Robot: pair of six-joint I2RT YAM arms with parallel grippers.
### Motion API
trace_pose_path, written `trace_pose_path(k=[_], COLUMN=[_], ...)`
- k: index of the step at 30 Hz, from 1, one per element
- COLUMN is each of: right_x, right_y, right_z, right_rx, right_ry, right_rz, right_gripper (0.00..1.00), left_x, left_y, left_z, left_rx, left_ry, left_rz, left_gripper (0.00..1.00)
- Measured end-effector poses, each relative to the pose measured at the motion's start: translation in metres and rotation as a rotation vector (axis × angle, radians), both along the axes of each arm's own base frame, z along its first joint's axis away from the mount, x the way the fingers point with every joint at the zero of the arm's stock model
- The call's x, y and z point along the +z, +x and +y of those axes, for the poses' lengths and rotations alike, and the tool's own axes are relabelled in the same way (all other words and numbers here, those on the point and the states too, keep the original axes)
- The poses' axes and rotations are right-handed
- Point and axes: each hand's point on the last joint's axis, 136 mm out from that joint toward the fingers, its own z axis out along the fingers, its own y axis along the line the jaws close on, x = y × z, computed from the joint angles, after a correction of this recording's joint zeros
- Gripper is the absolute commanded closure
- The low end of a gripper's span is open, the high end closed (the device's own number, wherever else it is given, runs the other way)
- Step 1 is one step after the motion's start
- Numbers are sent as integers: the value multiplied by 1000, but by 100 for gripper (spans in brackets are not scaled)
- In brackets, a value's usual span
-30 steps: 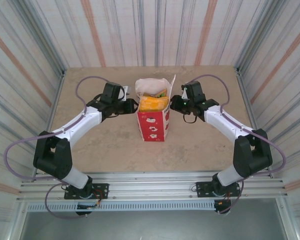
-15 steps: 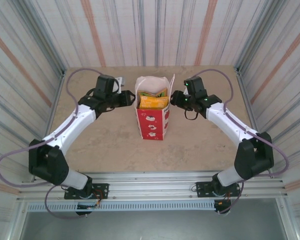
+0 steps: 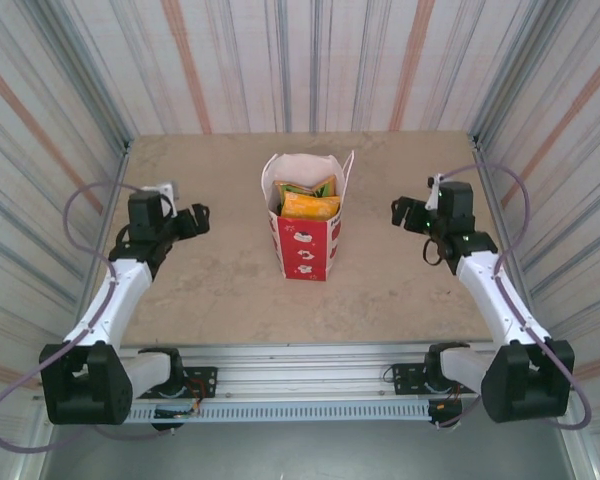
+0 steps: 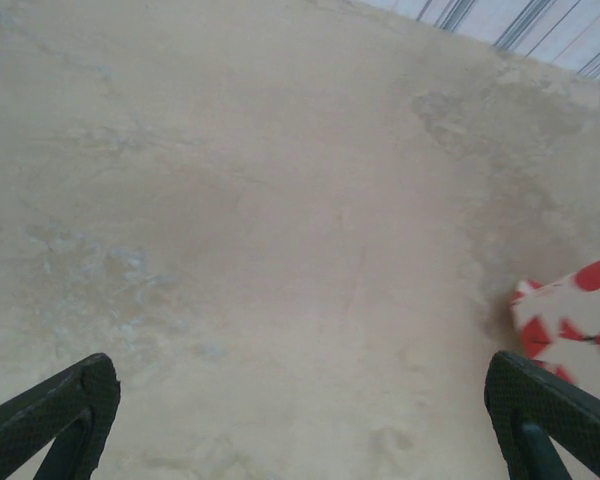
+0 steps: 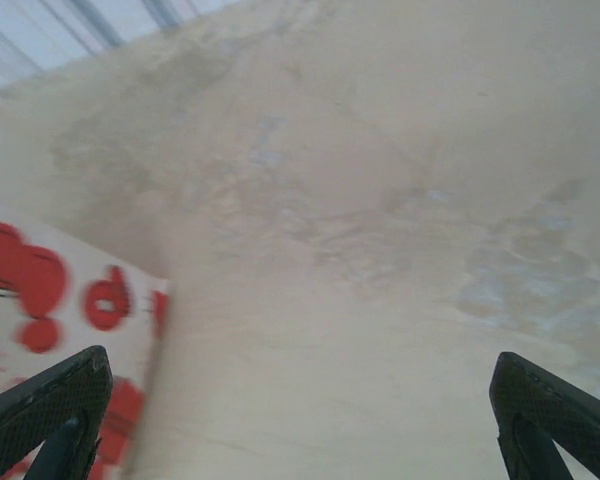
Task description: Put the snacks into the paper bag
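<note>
The paper bag (image 3: 305, 248), red below with a white rim, stands upright in the middle of the table. Orange, yellow and green snacks (image 3: 308, 204) show inside its open mouth. My left gripper (image 3: 192, 220) hangs well to the left of the bag, open and holding nothing. My right gripper (image 3: 405, 213) hangs to the bag's right, also open and holding nothing. In the left wrist view the gripper (image 4: 300, 420) has its jaws far apart over bare table, with a bag corner (image 4: 575, 320) at the right edge. In the right wrist view the gripper (image 5: 300, 415) is open, the bag (image 5: 50, 300) at the left.
The beige table (image 3: 220, 290) is walled by striped panels on three sides. A metal rail (image 3: 300, 365) with the arm bases runs along the near edge.
Both arms have drawn back from the bag's sides, the left one leftward and the right one rightward. Both grippers have opened wide. The bag stands where it was.
</note>
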Motion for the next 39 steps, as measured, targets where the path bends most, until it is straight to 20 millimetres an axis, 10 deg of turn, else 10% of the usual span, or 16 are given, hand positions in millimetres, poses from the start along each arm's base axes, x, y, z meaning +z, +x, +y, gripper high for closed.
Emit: trace_pose_path(k=[6,18,39], right_x=[-65,-107,-111], right_y=[-19,10,37], right_z=[-34,-51,-51], right_rx=[-49,-70,-35], right_ry=[-67,-109,-167], right_rz=[-1,-106,-208], right_gripper=[1,1,1], left_x=[-50,-114,-90], left_y=[-11,24,34], left_z=[12,21,20], left_rx=[-12,-32,12], left_ry=[143,284,329], left_rz=[-46,-106,-220], left_gripper=[1,1,1])
